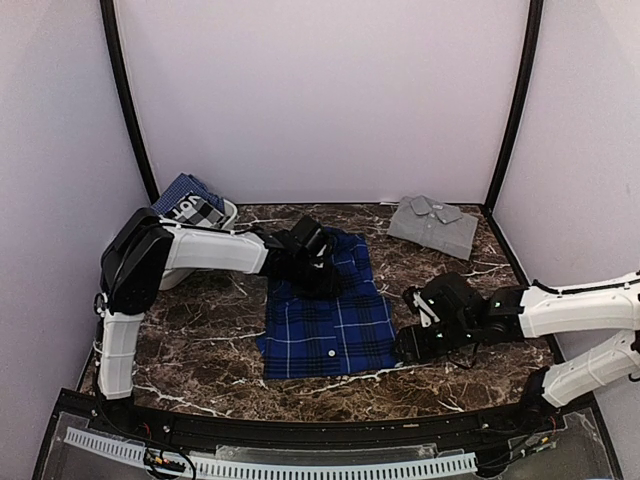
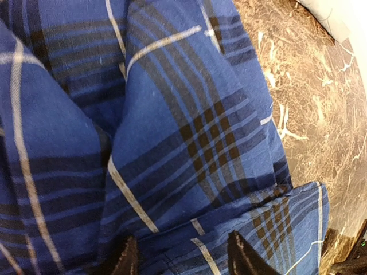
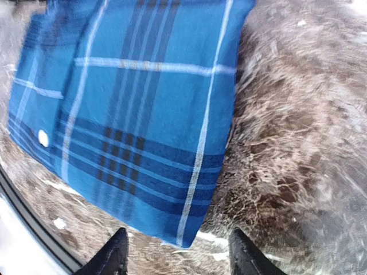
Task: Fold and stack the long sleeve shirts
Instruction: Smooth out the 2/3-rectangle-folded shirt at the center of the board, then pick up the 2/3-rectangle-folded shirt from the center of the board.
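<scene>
Left gripper (image 2: 180, 238) over plaid shirt (image 1: 330, 330); right gripper (image 3: 178, 231) beside (seemingly unclenched).

This is a robot lab's test booth. A white left arm (image 1: 215, 250) and right arm (image 1: 580, 310) are bolted at the near edge of a marble-patterned table (image 1: 200, 350). Plain white walls (image 1: 320, 100) and black corner posts (image 1: 125, 100) enclose it, and a cable track (image 1: 270, 462) runs along the front. A plaid shirt (image 1: 330, 320) lies between the arms.

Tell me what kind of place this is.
Probably a robot test cell: plain white walls and black corner posts enclose a marble-patterned tabletop, a left arm and right arm reach over it, and a blue plaid shirt and grey shirt lie there.
</scene>
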You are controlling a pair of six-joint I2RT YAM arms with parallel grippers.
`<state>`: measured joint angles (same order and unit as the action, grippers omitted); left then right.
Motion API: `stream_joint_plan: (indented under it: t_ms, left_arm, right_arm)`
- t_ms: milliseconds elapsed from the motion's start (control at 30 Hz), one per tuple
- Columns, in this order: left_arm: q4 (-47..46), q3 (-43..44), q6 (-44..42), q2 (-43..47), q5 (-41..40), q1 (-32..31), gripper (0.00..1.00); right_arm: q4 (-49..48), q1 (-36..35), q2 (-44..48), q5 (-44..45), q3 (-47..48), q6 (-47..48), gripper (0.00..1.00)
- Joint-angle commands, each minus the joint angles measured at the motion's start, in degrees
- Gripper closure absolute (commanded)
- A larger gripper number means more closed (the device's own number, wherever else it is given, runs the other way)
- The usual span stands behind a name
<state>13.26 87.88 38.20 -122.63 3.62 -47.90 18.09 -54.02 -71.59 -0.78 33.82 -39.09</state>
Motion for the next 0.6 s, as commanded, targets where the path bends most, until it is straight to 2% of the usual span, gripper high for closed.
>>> stream_joint_plan:
  t_ms: [0,133,333,467,567]
  left_arm:
    - [6.57,3.04,-2.14,7.46,-3.97,0.32,0.44]
    - [5.95,-3.96,-0.06,15.9,-5.03,2.22,0.4]
    - [4.26,-22.71,4.07,30.48,1.44,4.33,0.42]
    - [3.56,-37.24,7.91,38.58,6.16,4.31,0.44]
    - [2.2,-43.98,9.9,44.76,7.79,4.38,0.44]
  right_arm:
    - [-0.49,-0.15,5.05,3.21,-0.73,-3.4,0.37]
    - [-2.17,0.94,7.45,1.77,-1.99,-4.28,0.34]
    - [-5.79,3.95,7.59,-5.59,-5.59,-5.23,0.46]
    - [-10.11,7.97,8.25,-11.64,-10.39,-6.32,0.49]
    - [-13.9,9.63,8.19,-15.27,-12.94,-7.7,0.5]
